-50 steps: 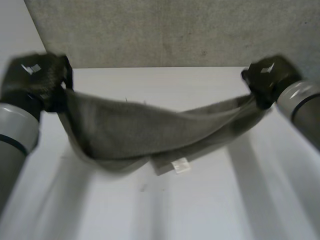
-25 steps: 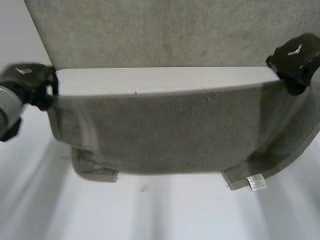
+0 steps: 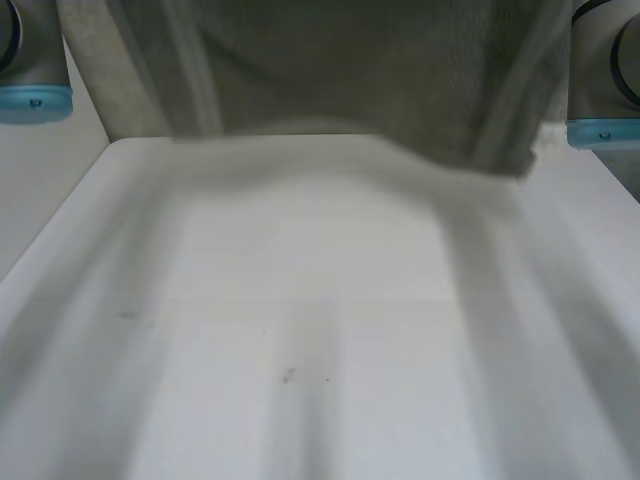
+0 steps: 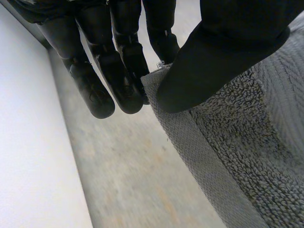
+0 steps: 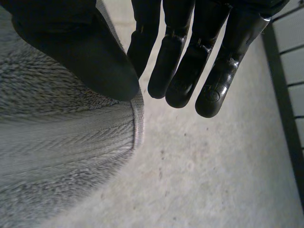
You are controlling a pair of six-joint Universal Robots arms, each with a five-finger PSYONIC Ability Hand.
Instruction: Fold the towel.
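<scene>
Aloft, towel (image 3: 350, 70): left hand (image 4: 228, 52), right hand (image 5: 71, 42)

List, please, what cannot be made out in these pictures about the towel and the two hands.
- Head view: the towel is held up over the table. The picture's upper edge cuts off its upper part, so its full shape is unknown.
- Left wrist view: the left hand pinches a corner, and its thumb hides the contact.
- Right wrist view: the right hand pinches an edge, and its thumb covers that spot.

White table (image 3: 300, 330), faint dark specks (image 3: 288, 376)
</scene>
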